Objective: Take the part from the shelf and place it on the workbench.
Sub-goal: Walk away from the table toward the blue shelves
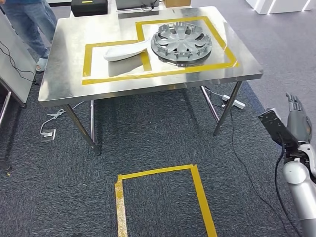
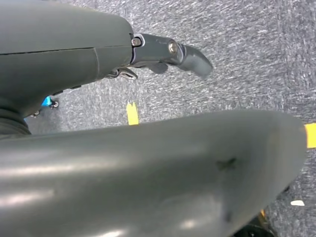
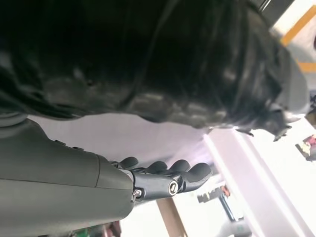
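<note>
Head view first: one steel workbench (image 1: 67, 74), and on it two parts, one silver wheel cover (image 1: 181, 43) and one white curved part (image 1: 125, 51) touching its edge, both inside yellow tape outlines. One more taped outline (image 1: 164, 197) marks the grey carpet. A person's legs (image 1: 31, 22) stand beyond the workbench. The right hand (image 1: 298, 121) hangs empty, fingers straight; the left hand (image 2: 169, 52) is also empty, fingers extended.

Wheel cover (image 1: 181, 43) set on workbench (image 1: 67, 74), right of long curved part (image 1: 126, 50), edges touching. Taped floor box (image 1: 160, 197) placed before workbench. Person (image 1: 27, 19) seen behind, left.
</note>
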Tool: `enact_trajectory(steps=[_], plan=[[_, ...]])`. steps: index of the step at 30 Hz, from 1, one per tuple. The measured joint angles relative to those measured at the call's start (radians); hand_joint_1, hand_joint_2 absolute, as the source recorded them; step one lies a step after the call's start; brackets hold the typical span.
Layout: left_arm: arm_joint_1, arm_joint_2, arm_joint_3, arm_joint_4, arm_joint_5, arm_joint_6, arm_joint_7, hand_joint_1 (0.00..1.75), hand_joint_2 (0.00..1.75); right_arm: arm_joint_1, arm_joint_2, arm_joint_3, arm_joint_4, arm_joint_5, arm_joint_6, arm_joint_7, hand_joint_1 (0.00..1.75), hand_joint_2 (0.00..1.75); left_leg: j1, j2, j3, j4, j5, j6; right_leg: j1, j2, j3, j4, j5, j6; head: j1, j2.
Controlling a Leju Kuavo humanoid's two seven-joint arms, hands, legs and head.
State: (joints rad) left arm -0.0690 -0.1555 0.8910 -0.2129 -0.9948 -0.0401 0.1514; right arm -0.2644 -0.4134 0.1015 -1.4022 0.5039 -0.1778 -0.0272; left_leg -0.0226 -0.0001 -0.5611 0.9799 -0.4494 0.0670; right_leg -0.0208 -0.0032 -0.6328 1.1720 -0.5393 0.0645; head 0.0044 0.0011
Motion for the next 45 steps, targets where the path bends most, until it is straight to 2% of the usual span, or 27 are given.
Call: enact_trajectory(steps=[2, 3, 7, 9, 11, 12, 13, 14, 16, 18, 21, 23, 24, 26, 27, 28, 29, 30, 32, 34, 36, 38, 39, 42, 43, 44, 45], plan=[[-0.002, 0.000, 0.003, 0.000, 0.000, 0.000, 0.001, 0.00, 0.00, -0.001, 0.002, -0.004, 0.000, -0.019, 0.008, -0.008, 0.00, 0.00, -0.003, 0.000, -0.011, 0.016, -0.001, -0.005, 0.002, -0.004, 0.075, -0.128, 0.035, -0.005, -0.001, 0.000], [-0.003, 0.001, 0.004, 0.000, 0.000, 0.000, 0.001, 0.00, 0.00, -0.001, 0.003, -0.006, -0.001, -0.024, 0.011, -0.011, 0.00, 0.00, -0.005, 0.000, -0.018, 0.023, -0.001, -0.010, 0.003, -0.004, 0.094, -0.163, 0.040, -0.009, -0.001, 0.000], [-0.003, 0.002, 0.008, 0.000, 0.000, 0.000, 0.003, 0.00, 0.00, 0.002, 0.007, -0.010, -0.003, -0.030, 0.015, -0.013, 0.00, 0.00, -0.004, 0.000, -0.036, 0.044, -0.006, -0.032, 0.003, -0.002, 0.091, -0.174, 0.049, -0.032, -0.002, 0.000], [-0.003, 0.003, 0.008, 0.000, 0.000, 0.000, 0.004, 0.00, 0.00, 0.001, 0.008, -0.011, -0.004, -0.031, 0.015, -0.013, 0.00, 0.00, 0.001, -0.001, -0.066, 0.117, -0.059, -0.046, -0.001, -0.003, 0.085, -0.177, 0.058, -0.043, -0.005, 0.000], [-0.003, 0.003, 0.008, 0.000, 0.000, 0.000, 0.004, 0.00, 0.00, 0.002, 0.010, -0.011, -0.005, -0.029, 0.014, -0.014, 0.00, 0.00, 0.009, -0.002, -0.118, 0.252, -0.132, -0.058, 0.000, -0.003, 0.074, -0.177, 0.065, -0.047, -0.007, 0.000], [-0.003, 0.003, 0.008, 0.000, 0.000, 0.000, 0.005, 0.00, 0.00, 0.002, 0.011, -0.011, -0.005, -0.024, 0.013, -0.015, 0.00, 0.00, 0.013, -0.002, -0.136, 0.304, -0.153, -0.062, 0.000, -0.003, 0.069, -0.176, 0.069, -0.047, -0.007, 0.000], [-0.003, 0.003, 0.008, 0.000, 0.000, 0.000, 0.005, 0.00, 0.00, 0.003, 0.011, -0.011, -0.005, -0.015, 0.011, -0.016, 0.00, 0.00, 0.016, -0.002, -0.138, 0.324, -0.156, -0.064, 0.000, -0.002, 0.063, -0.176, 0.073, -0.045, -0.007, 0.000], [-0.002, 0.002, 0.008, 0.000, 0.000, 0.000, 0.006, 0.00, 0.00, 0.004, 0.011, -0.010, -0.005, -0.001, 0.005, -0.017, 0.00, 0.00, 0.019, -0.002, -0.120, 0.300, -0.139, -0.065, -0.001, -0.001, 0.060, -0.176, 0.076, -0.043, -0.007, 0.000], [-0.003, 0.002, 0.008, 0.000, -0.001, 0.000, 0.008, 0.00, 0.00, 0.004, 0.011, -0.010, -0.006, 0.035, -0.012, -0.015, 0.00, 0.00, 0.023, -0.002, -0.042, 0.166, -0.079, -0.063, -0.001, 0.001, 0.056, -0.175, 0.081, -0.038, -0.007, 0.000], [-0.005, 0.002, 0.008, 0.000, -0.003, 0.000, 0.008, 0.00, 0.00, 0.004, 0.011, -0.009, -0.007, 0.073, -0.032, -0.013, 0.00, 0.00, 0.020, -0.003, 0.018, 0.053, -0.048, -0.057, 0.000, 0.002, 0.050, -0.173, 0.086, -0.029, -0.006, 0.000], [-0.005, 0.001, 0.008, 0.000, -0.008, 0.000, 0.009, 0.00, 0.00, 0.006, 0.011, -0.004, -0.007, 0.126, -0.053, -0.007, 0.00, 0.00, 0.013, -0.003, 0.021, 0.026, -0.041, -0.040, -0.003, 0.002, 0.041, -0.174, 0.096, -0.009, -0.006, 0.000], [-0.005, 0.001, 0.008, 0.000, -0.011, 0.000, 0.010, 0.00, 0.00, 0.009, 0.011, 0.001, -0.007, 0.155, -0.065, -0.003, 0.00, 0.00, 0.012, -0.001, 0.018, 0.018, -0.030, -0.023, -0.007, 0.002, 0.025, -0.153, 0.078, -0.002, -0.005, 0.000], [-0.005, 0.001, 0.008, 0.000, -0.012, 0.000, 0.010, 0.00, 0.00, 0.010, 0.011, 0.003, -0.007, 0.168, -0.072, 0.000, 0.00, 0.00, 0.012, -0.001, 0.016, 0.014, -0.024, -0.015, -0.007, 0.002, 0.007, -0.115, 0.052, 0.000, -0.004, 0.000], [-0.006, 0.001, 0.008, 0.000, -0.013, 0.000, 0.010, 0.00, 0.00, 0.012, 0.011, 0.008, -0.007, 0.194, -0.082, 0.007, 0.00, 0.00, 0.009, -0.002, 0.007, 0.014, -0.017, -0.005, -0.006, 0.002, -0.051, 0.016, -0.019, 0.000, -0.002, 0.000], [-0.005, 0.001, 0.008, 0.000, -0.014, 0.000, 0.011, 0.00, 0.00, 0.015, 0.011, 0.010, -0.006, 0.206, -0.086, 0.010, 0.00, 0.00, 0.006, -0.003, 0.002, 0.014, -0.015, -0.002, -0.005, 0.002, -0.077, 0.078, -0.044, 0.000, -0.002, 0.000], [-0.004, 0.000, 0.008, 0.000, -0.015, 0.000, 0.012, 0.00, 0.00, 0.018, 0.011, 0.012, -0.006, 0.217, -0.089, 0.013, 0.00, 0.00, 0.004, -0.006, -0.001, 0.015, -0.012, -0.002, -0.004, 0.002, -0.088, 0.112, -0.053, -0.001, -0.002, 0.000], [-0.003, 0.000, 0.008, 0.000, -0.017, 0.000, 0.013, 0.00, 0.00, 0.020, 0.011, 0.014, -0.006, 0.228, -0.092, 0.015, 0.00, 0.00, 0.003, -0.011, -0.004, 0.015, -0.010, -0.002, -0.003, 0.003, -0.077, 0.102, -0.040, -0.002, -0.002, 0.000], [-0.003, 0.000, 0.008, 0.000, -0.019, 0.000, 0.015, 0.00, 0.00, 0.021, 0.011, 0.016, -0.006, 0.235, -0.094, 0.016, 0.00, 0.00, 0.003, -0.017, -0.005, 0.016, -0.008, -0.003, -0.002, 0.006, -0.046, 0.054, -0.013, -0.005, -0.002, 0.000], [-0.006, -0.001, 0.008, 0.000, -0.021, 0.000, 0.016, 0.00, 0.00, 0.021, 0.011, 0.018, -0.006, 0.247, -0.098, 0.019, 0.00, 0.00, 0.001, -0.028, -0.009, 0.022, -0.006, -0.007, -0.002, 0.031, 0.041, -0.089, 0.039, -0.012, -0.003, 0.000], [-0.009, -0.001, 0.008, 0.000, -0.022, 0.000, 0.017, 0.00, 0.00, 0.021, 0.011, 0.018, -0.007, 0.258, -0.102, 0.021, 0.00, 0.00, 0.000, -0.041, -0.019, 0.029, -0.003, -0.015, -0.001, 0.051, 0.087, -0.165, 0.050, -0.017, -0.003, 0.000], [-0.008, -0.002, 0.008, 0.000, -0.023, 0.000, 0.019, 0.00, 0.00, 0.022, 0.011, 0.019, -0.008, 0.269, -0.107, 0.022, 0.00, 0.00, 0.002, -0.055, -0.027, 0.031, 0.003, -0.027, 0.000, 0.043, 0.089, -0.172, 0.050, -0.022, -0.003, 0.000], [-0.006, -0.001, 0.008, 0.000, -0.024, 0.001, 0.021, 0.00, 0.00, 0.021, 0.011, 0.020, -0.009, 0.278, -0.109, 0.023, 0.00, 0.00, 0.003, -0.054, -0.039, 0.052, -0.012, -0.037, -0.002, 0.025, 0.090, -0.176, 0.055, -0.032, -0.005, 0.000], [-0.006, -0.001, 0.008, 0.000, -0.024, 0.001, 0.021, 0.00, 0.00, 0.021, 0.011, 0.021, -0.010, 0.281, -0.110, 0.024, 0.00, 0.00, 0.004, -0.045, -0.054, 0.087, -0.035, -0.043, -0.004, 0.014, 0.090, -0.179, 0.058, -0.038, -0.007, 0.000], [-0.007, -0.001, 0.007, 0.000, -0.025, 0.004, 0.024, 0.00, 0.00, 0.023, 0.011, 0.023, -0.010, 0.288, -0.111, 0.024, 0.00, 0.00, 0.015, -0.020, -0.137, 0.277, -0.129, -0.060, -0.002, -0.017, 0.086, -0.179, 0.059, -0.044, -0.010, 0.000], [-0.006, -0.002, 0.007, 0.000, -0.025, 0.004, 0.024, 0.00, 0.00, 0.023, 0.012, 0.024, -0.010, 0.289, -0.111, 0.025, 0.00, 0.00, 0.019, -0.017, -0.154, 0.319, -0.141, -0.064, -0.002, -0.028, 0.085, -0.179, 0.059, -0.044, -0.010, 0.000], [-0.005, -0.002, 0.007, 0.000, -0.025, 0.004, 0.025, 0.00, 0.00, 0.023, 0.012, 0.026, -0.010, 0.290, -0.111, 0.025, 0.00, 0.00, 0.022, -0.015, -0.154, 0.324, -0.134, -0.067, -0.002, -0.038, 0.085, -0.179, 0.059, -0.044, -0.010, 0.000], [-0.004, -0.002, 0.007, 0.000, -0.025, 0.004, 0.025, 0.00, 0.00, 0.023, 0.012, 0.027, -0.010, 0.291, -0.111, 0.025, 0.00, 0.00, 0.025, -0.011, -0.135, 0.291, -0.110, -0.068, -0.002, -0.048, 0.085, -0.179, 0.059, -0.043, -0.010, 0.000]])
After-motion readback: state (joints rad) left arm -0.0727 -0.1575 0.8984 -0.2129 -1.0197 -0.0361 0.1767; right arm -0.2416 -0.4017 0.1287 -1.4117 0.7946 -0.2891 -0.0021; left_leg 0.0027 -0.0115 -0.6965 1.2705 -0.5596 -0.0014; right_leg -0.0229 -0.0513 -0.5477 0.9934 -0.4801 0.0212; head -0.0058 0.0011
